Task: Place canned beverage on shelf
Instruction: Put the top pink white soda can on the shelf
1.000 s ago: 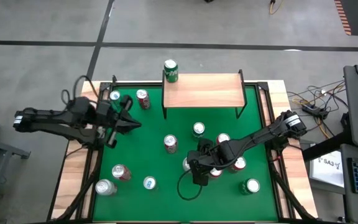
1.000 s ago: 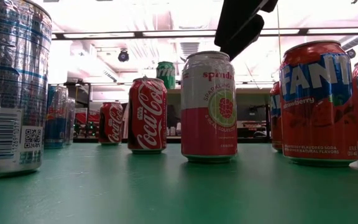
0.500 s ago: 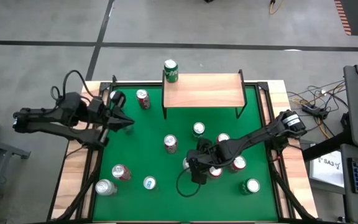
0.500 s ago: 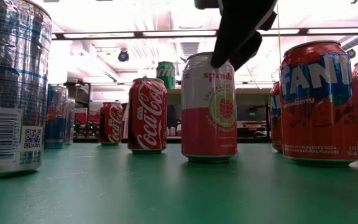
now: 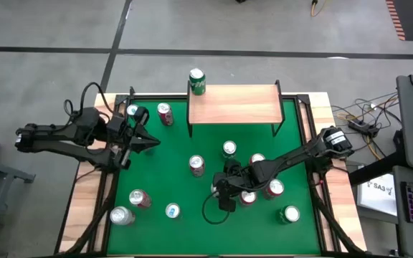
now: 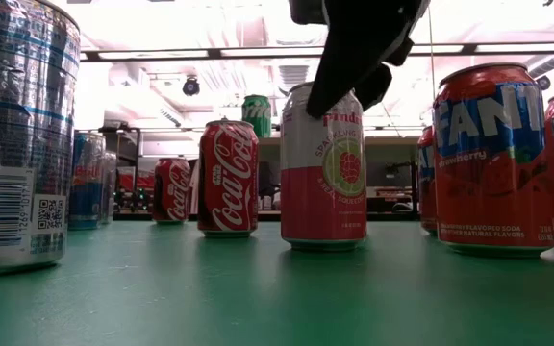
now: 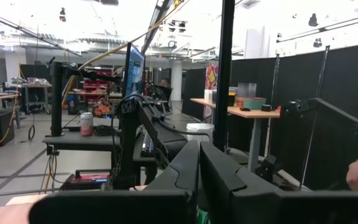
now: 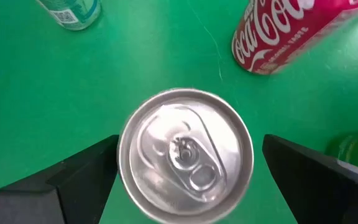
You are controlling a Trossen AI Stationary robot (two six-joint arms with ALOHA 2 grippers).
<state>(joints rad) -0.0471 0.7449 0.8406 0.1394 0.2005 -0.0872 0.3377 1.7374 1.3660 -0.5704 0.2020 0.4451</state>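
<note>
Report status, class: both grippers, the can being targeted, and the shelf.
Right gripper open, straddling the pink-and-white can, not gripping. Left gripper shut, waiting at the table's left. Shelf holds one green can.

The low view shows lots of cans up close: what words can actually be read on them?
"Coca-Cola": red can.
"FANTA", cut off at "FAN", and "Strawberry": orange-red can.
"spindr", partly hidden by the right gripper: pink-and-white can.
Small print on the silver can and the far cans: too blurred to read.
</note>
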